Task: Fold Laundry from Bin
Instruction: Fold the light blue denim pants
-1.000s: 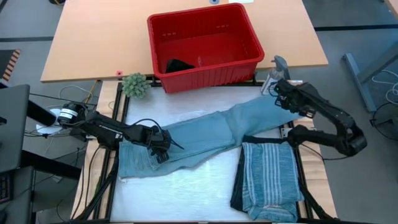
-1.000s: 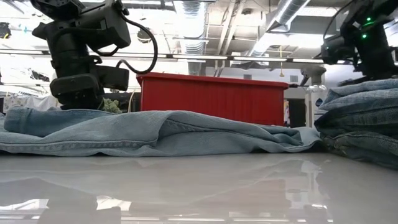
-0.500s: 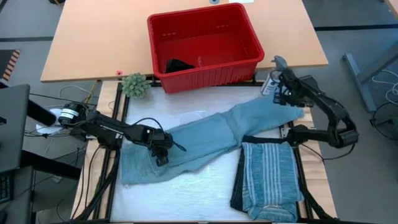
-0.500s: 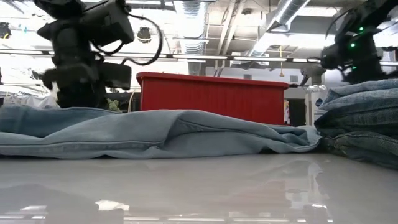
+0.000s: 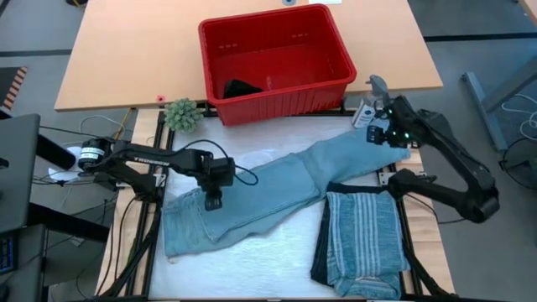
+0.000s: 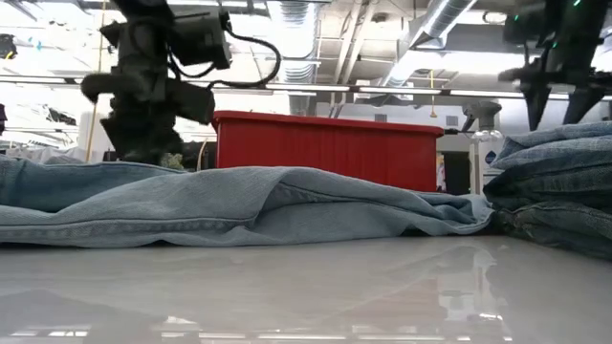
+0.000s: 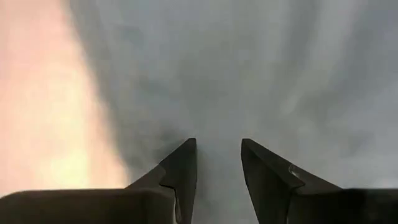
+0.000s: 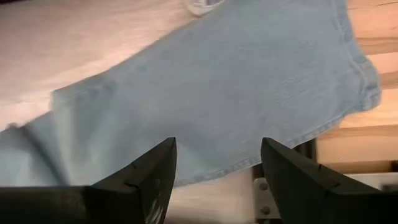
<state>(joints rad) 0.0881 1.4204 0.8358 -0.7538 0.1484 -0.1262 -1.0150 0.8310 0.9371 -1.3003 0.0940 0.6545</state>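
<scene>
1. The light blue jeans (image 5: pixel 268 197) lie spread flat on the white work surface (image 5: pixel 268 260), running slantwise from the waist end near the left arm to the leg cuff by the right arm.
2. The red bin (image 5: pixel 275 60) stands behind them on the wooden table (image 5: pixel 126 50), with one small black item (image 5: pixel 241 87) inside, against its near wall.
3. A folded stack sits on the surface's right side: the blue-grey striped shirt (image 5: pixel 362 235) on top of a dark garment (image 5: pixel 321 252), just beside the jeans' leg.
4. A small green plant (image 5: pixel 182 114) stands left of the bin; cables and the metal frame edge the surface.
5. The left gripper (image 5: pixel 211 200) hangs over the jeans' waist end, its fingers (image 7: pixel 180 174) a little apart with nothing between them.
6. The right gripper (image 5: pixel 384 130) is above the leg cuff, fingers (image 8: pixel 146 177) spread wide and empty; the cuff lies flat at the surface's edge.
7. Compared with a second ago, the left gripper has lifted off the denim and shifted toward the bin, and the right gripper has risen from the cuff. The jeans' waist end now lies a bit nearer the front.
</scene>
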